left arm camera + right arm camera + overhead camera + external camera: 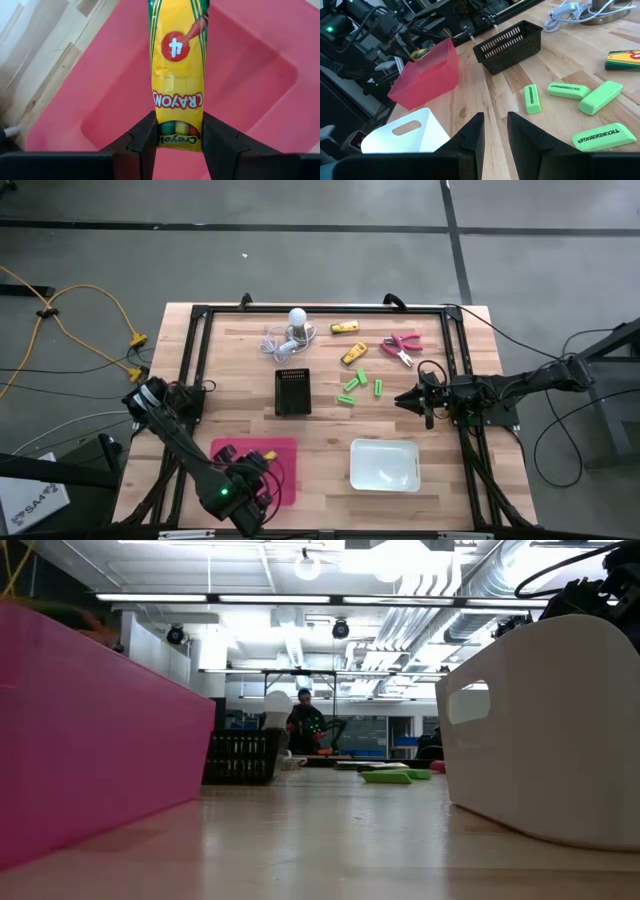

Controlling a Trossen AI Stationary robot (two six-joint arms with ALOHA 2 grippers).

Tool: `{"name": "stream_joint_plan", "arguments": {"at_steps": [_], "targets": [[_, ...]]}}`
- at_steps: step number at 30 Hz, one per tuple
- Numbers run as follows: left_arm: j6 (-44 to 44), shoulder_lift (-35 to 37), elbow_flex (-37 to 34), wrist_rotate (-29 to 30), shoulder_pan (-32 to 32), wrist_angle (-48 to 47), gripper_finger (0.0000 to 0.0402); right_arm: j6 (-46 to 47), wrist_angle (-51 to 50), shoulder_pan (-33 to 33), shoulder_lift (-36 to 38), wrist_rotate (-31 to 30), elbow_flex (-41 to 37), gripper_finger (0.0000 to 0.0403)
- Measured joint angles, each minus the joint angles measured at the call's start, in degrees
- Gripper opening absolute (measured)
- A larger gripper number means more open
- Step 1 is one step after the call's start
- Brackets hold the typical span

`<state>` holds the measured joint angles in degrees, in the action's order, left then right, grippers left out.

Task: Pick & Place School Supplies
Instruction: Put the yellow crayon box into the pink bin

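Note:
A yellow crayon box [177, 70] hangs over the hollow of the pink bin [260, 75], and my left gripper [180, 145] is shut on it. From above, this gripper [252, 472] is over the pink bin [285, 450] at the table's near left. On the far right part of the table lie two more yellow crayon boxes [346, 328] [354, 355], pink-handled pliers [402, 345] and several green erasers [352, 386]. My right gripper [495, 132] waits at the right edge [410, 398], narrowly open with nothing between its fingers. My left gripper pinches the crayon box between its two fingers [142, 142], on the box's two narrow long sides at the end with the crayon window [165, 131]. The fingers point steeply down and cross the box's end. The box sticks out sideways from their tips, clear of the bin's floor.
A white bin [385, 463] stands near the front, right of the pink bin. A black ribbed basket [292, 392] sits at the table's middle, and a white bulb with a coiled cord [293, 328] at the far edge. Bare wood lies between the bins and the erasers.

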<state>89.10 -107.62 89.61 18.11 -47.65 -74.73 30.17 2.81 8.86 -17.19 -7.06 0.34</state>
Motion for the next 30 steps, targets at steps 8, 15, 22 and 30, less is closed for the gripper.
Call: {"name": "stream_joint_plan", "arguments": {"at_steps": [8, 15, 22, 30], "targets": [[-7.27, 0.05, -3.67, -1.10, 3.96, 5.61, 0.0128, -0.02, 0.00, 0.02, 0.00, -0.01, 0.00, 0.0072], [-8.89, 0.20, -4.53, -1.89, 4.87, 7.11, 0.0128, 0.00, 0.00, 0.00, 0.00, -0.04, 0.00, 0.0072], [-9.46, 0.20, -4.53, -1.89, 4.85, 7.10, 0.0128, 0.00, -0.01, 0.00, 0.00, -0.04, -0.01, 0.0072], [-10.04, 0.06, -6.20, -2.81, 5.41, 10.10, 0.0128, 0.00, 0.00, 0.00, 0.00, -0.04, 0.00, 0.0072]]}}
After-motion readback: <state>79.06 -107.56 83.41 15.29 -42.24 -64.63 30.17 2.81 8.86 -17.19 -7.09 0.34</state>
